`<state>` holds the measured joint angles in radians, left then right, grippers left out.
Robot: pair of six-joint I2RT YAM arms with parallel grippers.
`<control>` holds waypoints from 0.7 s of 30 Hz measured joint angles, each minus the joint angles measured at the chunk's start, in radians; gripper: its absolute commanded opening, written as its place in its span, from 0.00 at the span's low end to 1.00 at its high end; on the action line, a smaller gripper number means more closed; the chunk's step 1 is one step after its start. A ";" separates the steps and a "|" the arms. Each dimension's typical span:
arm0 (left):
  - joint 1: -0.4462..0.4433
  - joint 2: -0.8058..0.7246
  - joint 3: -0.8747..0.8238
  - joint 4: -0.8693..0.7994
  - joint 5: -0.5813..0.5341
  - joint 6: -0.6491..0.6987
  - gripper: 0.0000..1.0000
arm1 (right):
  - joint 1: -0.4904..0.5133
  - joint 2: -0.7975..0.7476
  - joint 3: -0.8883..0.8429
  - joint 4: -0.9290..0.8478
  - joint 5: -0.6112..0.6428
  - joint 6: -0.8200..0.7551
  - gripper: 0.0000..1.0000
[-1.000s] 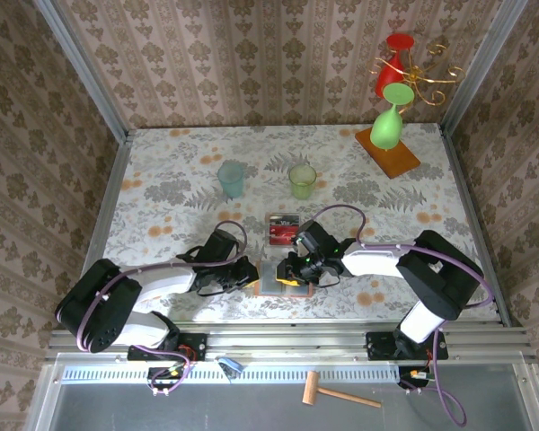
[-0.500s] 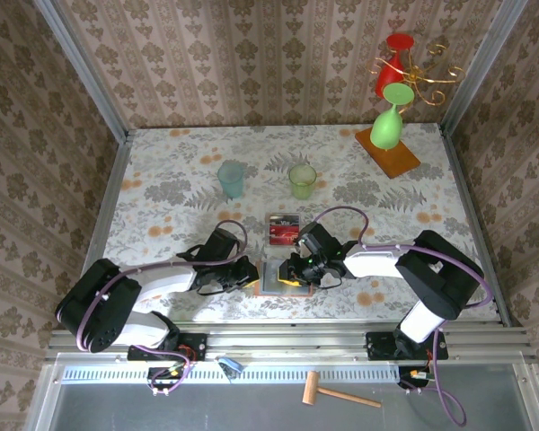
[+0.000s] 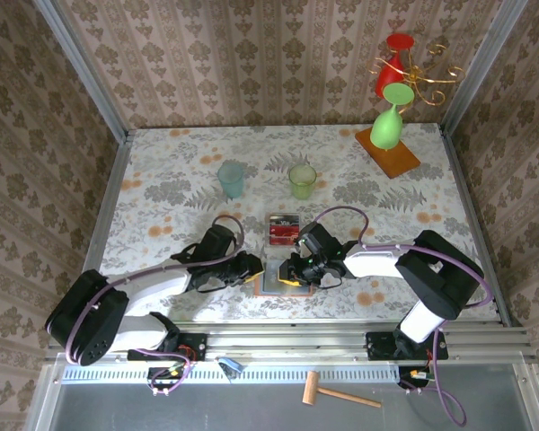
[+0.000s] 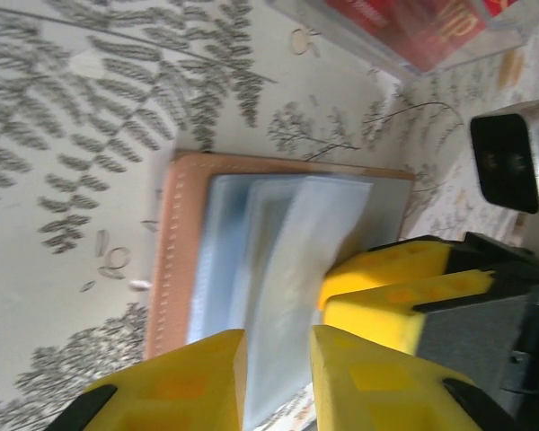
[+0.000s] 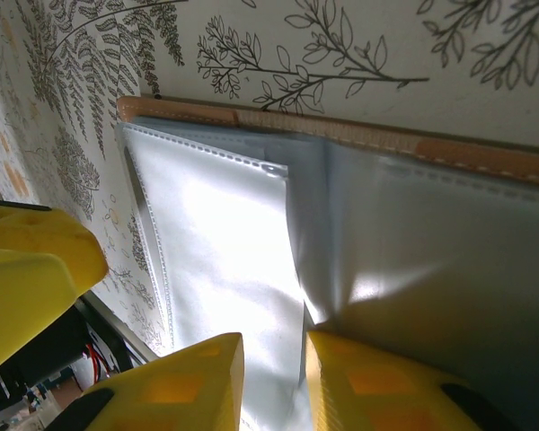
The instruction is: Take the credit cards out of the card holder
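"Crowding in like that, why both arms on one little wallet?"

"One to steady, one to pick, I'd guess. The card holder [image 4: 175, 260] lies open and flat on the table [image 3: 162, 206], between the two arms, tan cover down and its grey-blue pocket leaves [image 5: 216, 242] facing up. The left gripper [image 4: 277, 382] has opened to a narrow slot, and the edge of a leaf runs into it. The right gripper [image 5: 274, 382] comes in from the other side, just as narrow, straddling a leaf too."

"So they've got hold of it?"

"I can't tell. The slots look wider than a thin leaf, and the pads are cut off at the bottom of each wrist view."

"And the credit cards [image 4: 404, 22]?"

"Red ones sit in the clear tray [image 4: 359, 45] just beyond the holder, probably the drop spot, kept near for a short carry. Whether any remain in the pockets is hard to say: the plastic glares white, the left wrist view is blurred, and from above the grippers cover most of the wallet."
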<state>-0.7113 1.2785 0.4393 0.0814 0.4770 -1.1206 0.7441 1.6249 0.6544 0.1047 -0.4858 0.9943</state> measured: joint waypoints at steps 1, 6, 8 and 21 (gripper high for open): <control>0.000 0.010 0.000 0.018 0.008 -0.007 0.27 | 0.000 0.000 0.000 0.000 0.000 0.000 0.25; -0.001 0.077 0.000 0.094 0.043 -0.032 0.27 | -0.001 0.000 0.000 0.000 0.000 0.000 0.25; -0.001 0.094 0.000 0.108 0.050 -0.037 0.27 | -0.002 0.000 0.000 0.000 0.000 0.000 0.25; -0.001 0.121 0.000 0.090 0.048 -0.031 0.28 | -0.007 0.000 0.000 0.000 0.000 0.000 0.25</control>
<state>-0.7124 1.3998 0.4393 0.1711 0.5247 -1.1519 0.7372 1.6253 0.6544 0.1047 -0.4858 0.9943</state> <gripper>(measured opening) 0.281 0.253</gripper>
